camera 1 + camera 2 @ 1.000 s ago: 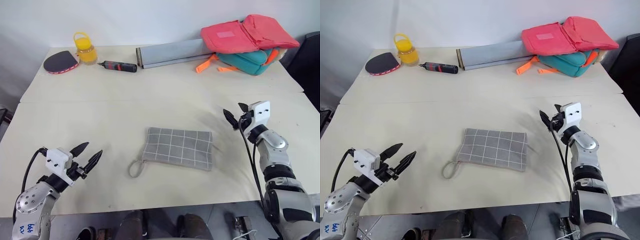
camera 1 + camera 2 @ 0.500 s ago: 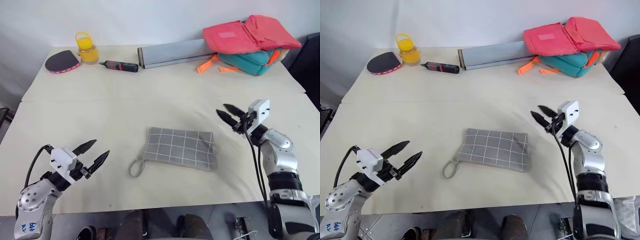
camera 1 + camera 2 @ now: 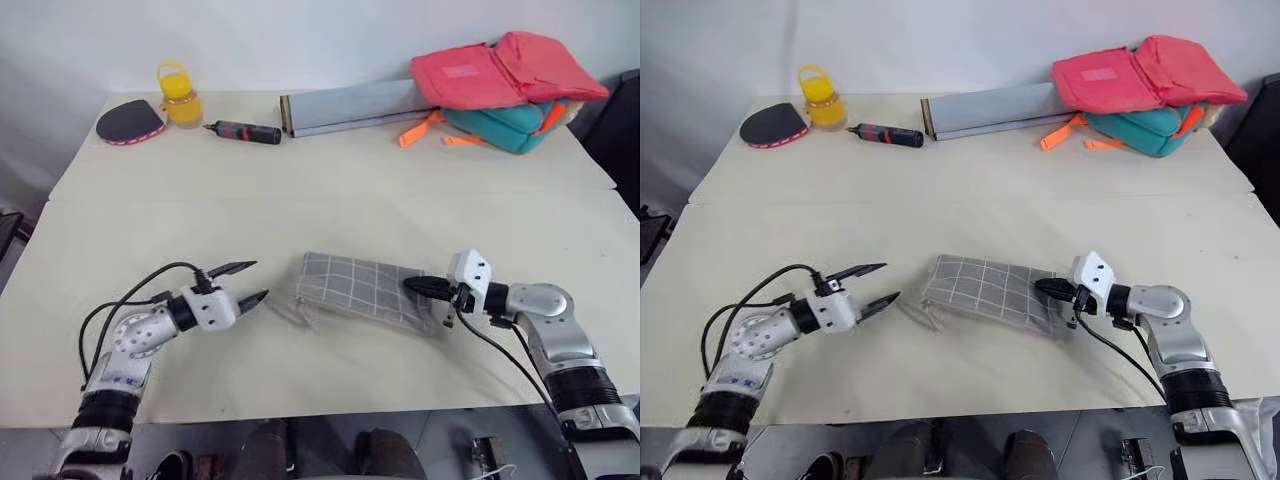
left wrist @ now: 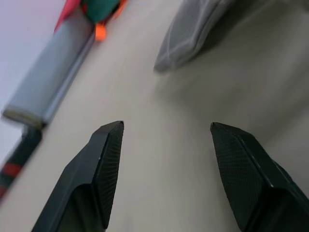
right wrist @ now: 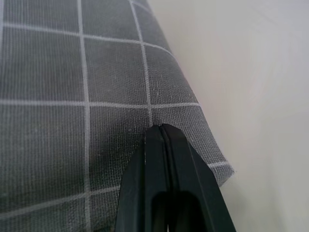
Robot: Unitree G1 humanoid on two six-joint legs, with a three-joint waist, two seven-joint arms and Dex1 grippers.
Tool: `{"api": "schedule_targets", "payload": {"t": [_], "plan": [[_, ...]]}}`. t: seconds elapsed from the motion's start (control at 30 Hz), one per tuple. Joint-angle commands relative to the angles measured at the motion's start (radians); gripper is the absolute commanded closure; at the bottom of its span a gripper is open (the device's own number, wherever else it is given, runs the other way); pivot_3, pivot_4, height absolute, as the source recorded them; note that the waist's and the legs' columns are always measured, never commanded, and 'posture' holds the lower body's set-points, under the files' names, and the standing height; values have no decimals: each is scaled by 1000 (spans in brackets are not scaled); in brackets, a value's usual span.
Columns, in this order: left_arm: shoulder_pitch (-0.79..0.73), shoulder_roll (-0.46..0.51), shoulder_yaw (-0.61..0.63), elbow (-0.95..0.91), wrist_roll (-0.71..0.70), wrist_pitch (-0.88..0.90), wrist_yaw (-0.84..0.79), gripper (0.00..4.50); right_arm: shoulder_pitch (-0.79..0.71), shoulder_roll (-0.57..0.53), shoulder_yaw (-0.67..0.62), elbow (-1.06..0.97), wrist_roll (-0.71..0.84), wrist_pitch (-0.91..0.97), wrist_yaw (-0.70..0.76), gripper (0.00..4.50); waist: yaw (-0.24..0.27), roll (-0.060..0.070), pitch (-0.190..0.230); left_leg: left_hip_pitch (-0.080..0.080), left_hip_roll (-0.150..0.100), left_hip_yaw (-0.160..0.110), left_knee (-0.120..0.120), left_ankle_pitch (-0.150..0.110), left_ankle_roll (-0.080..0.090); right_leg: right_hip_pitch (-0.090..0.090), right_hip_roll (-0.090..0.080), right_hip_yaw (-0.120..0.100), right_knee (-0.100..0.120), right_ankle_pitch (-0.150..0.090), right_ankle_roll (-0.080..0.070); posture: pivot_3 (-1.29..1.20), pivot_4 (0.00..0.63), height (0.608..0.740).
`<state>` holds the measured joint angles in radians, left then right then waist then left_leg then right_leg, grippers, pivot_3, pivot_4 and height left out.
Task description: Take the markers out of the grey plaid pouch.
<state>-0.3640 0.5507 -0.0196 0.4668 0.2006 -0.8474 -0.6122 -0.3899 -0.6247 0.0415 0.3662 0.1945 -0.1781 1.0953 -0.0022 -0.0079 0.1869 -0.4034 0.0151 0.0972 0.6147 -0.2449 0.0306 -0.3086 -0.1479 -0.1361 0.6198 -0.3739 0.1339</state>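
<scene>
The grey plaid pouch lies flat in the middle of the cream table, its wrist loop bunched at its left end. My right gripper points level at the pouch's right end, and its fingers are shut on the fabric just inside the corner. The plaid cloth spreads out behind those fingertips. My left gripper hovers open just left of the pouch and apart from it, with nothing between its fingers. The markers are hidden.
Along the table's far edge lie a dark paddle, a yellow jar, a black-and-red screwdriver and a long grey box. A pink bag rests on a teal bag at the far right.
Both arms have swung inward to the pouch. The right gripper came down to the pouch's right end and shut there. The left gripper rolled and moved toward the left end, still open.
</scene>
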Motion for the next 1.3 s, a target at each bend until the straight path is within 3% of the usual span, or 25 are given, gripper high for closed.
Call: {"api": "schedule_targets", "payload": {"t": [0.03, 0.4, 0.7, 1.03, 1.27, 1.3], "plan": [[-73, -17, -42, 77, 24, -81, 47, 1457, 6, 17, 6, 8, -7, -26, -4, 4462, -1, 0, 0, 0, 0, 0, 0, 0, 0, 0, 0, 0, 0, 0, 0, 0, 150, 740], [-201, -22, -180, 197, -89, -244, -73, 1457, 32, 17, 3, 3, -28, -51, -18, 4462, -1, 0, 0, 0, 0, 0, 3, 1, 0, 1, 1, 0, 1, 0, 0, 0, 150, 740], [-273, -54, -226, 264, -139, -264, -130, 1457, 33, 17, 3, 19, -32, -69, -20, 4462, -1, 0, 0, 0, 0, -1, 5, 1, 0, 2, 1, 0, 2, 0, 0, 0, 150, 740], [-268, -72, -232, 269, -194, -223, -200, 4469, 25, 18, 8, 35, -39, -91, -21, 4500, -1, 0, 0, 0, 0, -1, 7, 1, 1, 2, 1, 0, 2, 0, 0, 0, 150, 740], [-220, -38, -175, 186, -183, -141, -143, 4469, -41, 62, -19, 31, -27, -107, -80, 4500, -5, 0, 0, 0, 1, -1, 7, 1, 1, 2, 1, 0, 3, 0, 0, 0, 150, 740], [-205, -27, -158, 160, -173, -123, -121, 4494, -57, 72, -28, 21, 0, -80, -75, 4316, -7, 0, 0, 0, 1, -1, 7, 1, 1, 2, 1, 0, 3, 0, 0, 0, 150, 740]]}}
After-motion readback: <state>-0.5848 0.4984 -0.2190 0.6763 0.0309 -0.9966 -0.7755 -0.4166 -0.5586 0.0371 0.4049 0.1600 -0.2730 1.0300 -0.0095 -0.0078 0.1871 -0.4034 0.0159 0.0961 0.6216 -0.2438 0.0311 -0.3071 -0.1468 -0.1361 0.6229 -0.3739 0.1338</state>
